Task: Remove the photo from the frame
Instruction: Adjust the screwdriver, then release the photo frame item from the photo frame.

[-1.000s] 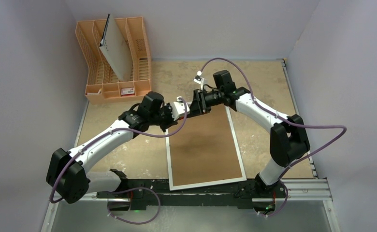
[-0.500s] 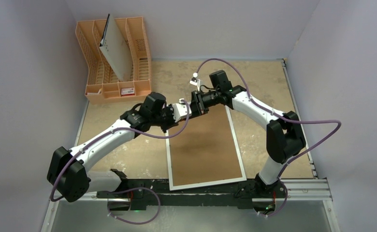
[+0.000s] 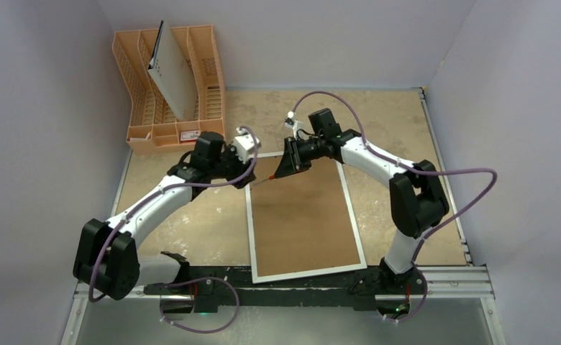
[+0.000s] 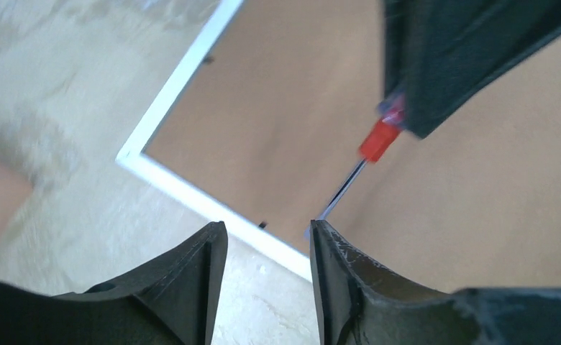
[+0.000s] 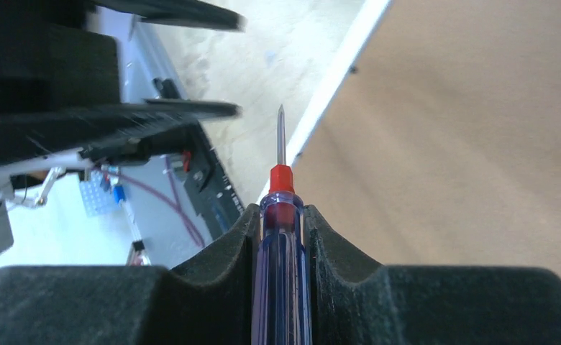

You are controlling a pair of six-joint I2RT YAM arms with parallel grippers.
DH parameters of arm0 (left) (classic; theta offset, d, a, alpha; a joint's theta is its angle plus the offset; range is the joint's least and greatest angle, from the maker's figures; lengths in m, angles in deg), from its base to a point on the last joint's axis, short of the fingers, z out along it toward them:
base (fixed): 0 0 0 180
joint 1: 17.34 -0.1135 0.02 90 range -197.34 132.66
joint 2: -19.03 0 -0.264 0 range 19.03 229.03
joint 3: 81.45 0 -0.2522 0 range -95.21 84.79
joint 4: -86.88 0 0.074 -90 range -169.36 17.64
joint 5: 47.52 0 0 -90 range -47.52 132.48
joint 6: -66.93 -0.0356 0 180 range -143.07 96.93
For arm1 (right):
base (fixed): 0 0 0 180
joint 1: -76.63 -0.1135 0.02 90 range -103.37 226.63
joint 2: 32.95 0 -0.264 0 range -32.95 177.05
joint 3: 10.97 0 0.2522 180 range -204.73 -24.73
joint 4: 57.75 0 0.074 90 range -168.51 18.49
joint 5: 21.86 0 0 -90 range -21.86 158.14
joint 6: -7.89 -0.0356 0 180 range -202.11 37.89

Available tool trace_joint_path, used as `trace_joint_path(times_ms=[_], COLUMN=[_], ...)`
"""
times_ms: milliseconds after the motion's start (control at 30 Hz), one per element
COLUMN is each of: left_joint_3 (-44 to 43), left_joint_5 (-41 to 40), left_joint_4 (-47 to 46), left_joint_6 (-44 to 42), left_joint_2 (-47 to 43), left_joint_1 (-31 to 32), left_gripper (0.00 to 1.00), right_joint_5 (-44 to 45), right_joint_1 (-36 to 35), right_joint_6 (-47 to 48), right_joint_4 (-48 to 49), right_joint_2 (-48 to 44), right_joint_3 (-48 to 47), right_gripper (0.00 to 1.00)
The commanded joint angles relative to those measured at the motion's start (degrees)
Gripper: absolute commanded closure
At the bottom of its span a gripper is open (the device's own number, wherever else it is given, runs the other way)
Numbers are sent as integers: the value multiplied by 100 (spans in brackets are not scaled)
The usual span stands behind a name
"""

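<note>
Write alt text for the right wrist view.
The right pincer grips a screwdriver with a clear blue handle and red collar, its metal tip near the white border of a picture frame lying brown fibreboard back up.

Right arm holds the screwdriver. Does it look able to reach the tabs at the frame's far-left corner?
Probably yes. The right gripper, shut on the screwdriver, has the tip by the frame's white border, close to a small dark tab. Nothing lies between, and the open left gripper sits aside.

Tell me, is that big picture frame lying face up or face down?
Face down. The frame lies flat with its brown back facing up inside the narrow white border, so its front side is hidden.
</note>
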Motion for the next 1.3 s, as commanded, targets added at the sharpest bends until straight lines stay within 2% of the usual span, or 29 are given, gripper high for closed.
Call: trace_joint_path(times_ms=[0, 167, 300, 467, 700, 1267], left_joint_3=[489, 375, 186, -4, -30, -124], left_joint_5=[541, 624, 709, 561, 427, 76], left_joint_4=[-951, -1185, -1392, -1631, -1875, -1671], left_joint_6=[1154, 2069, 2577, 2995, 3277, 3315], left_joint_2=[-299, 286, 1094, 1798, 2221, 2873], left_joint_1=[-775, -1299, -1369, -1377, -1377, -1377], left_gripper=[51, 51, 53, 55, 55, 61], right_joint_5=[592, 594, 595, 625, 466, 333], right_joint_1=[2, -1, -1, -1, -18, -45], right_joint_6=[-280, -497, -725, -714, -578, -358], right_joint_4=[364, 852, 1376, 1399, 1287, 1123], right_joint_2=[513, 971, 1033, 1191, 1307, 1197], right_joint_3=[62, -11, 133, 115, 182, 350], right_gripper=[100, 100, 100, 100, 100, 100])
